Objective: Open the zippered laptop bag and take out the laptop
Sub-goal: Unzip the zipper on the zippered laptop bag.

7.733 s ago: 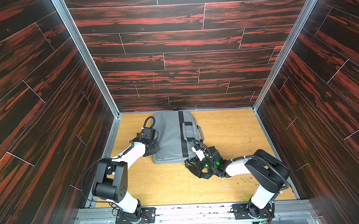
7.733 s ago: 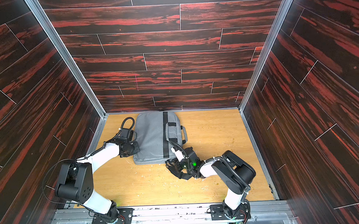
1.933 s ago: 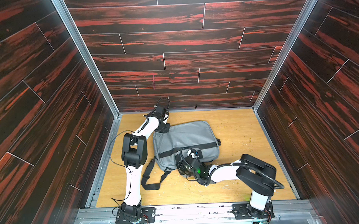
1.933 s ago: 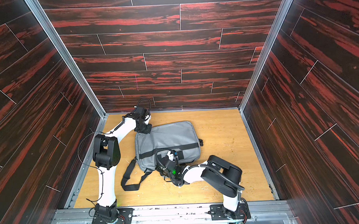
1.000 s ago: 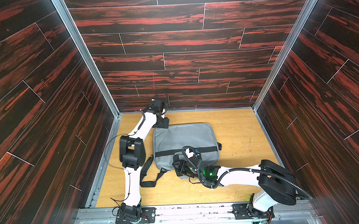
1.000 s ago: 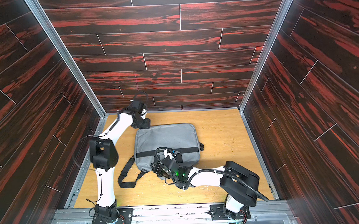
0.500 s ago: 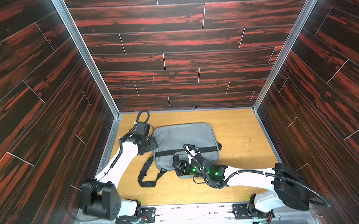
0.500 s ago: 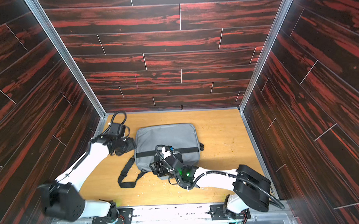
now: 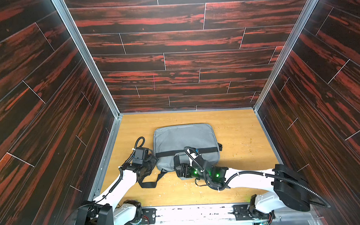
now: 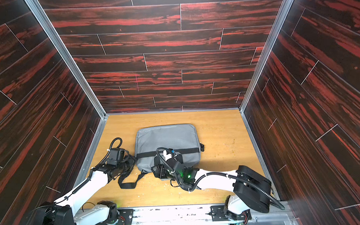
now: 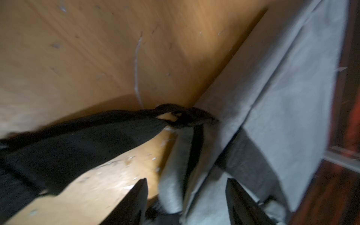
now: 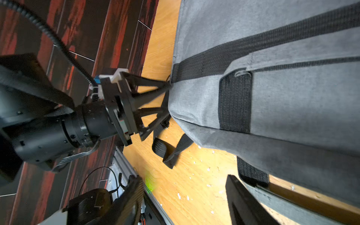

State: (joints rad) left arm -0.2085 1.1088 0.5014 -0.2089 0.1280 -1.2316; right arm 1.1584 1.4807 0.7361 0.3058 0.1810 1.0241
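The zippered laptop bag lies flat and closed on the wooden floor, with its black stripe and grey handles toward the near edge. The laptop is hidden. My left gripper is open and straddles the bag's near left corner, where the black shoulder strap is attached. My right gripper is open at the bag's near edge, beside a handle. Only bare floor lies between its fingers.
Dark red wood-panel walls close in the left, back and right. A metal rail with both arm bases runs along the front. The shoulder strap loops over the floor left of the right gripper. Open floor lies right of the bag.
My left gripper has come down the bag's left side from its far corner to the near left corner. My right gripper has opened wider and stayed at the bag's near edge.
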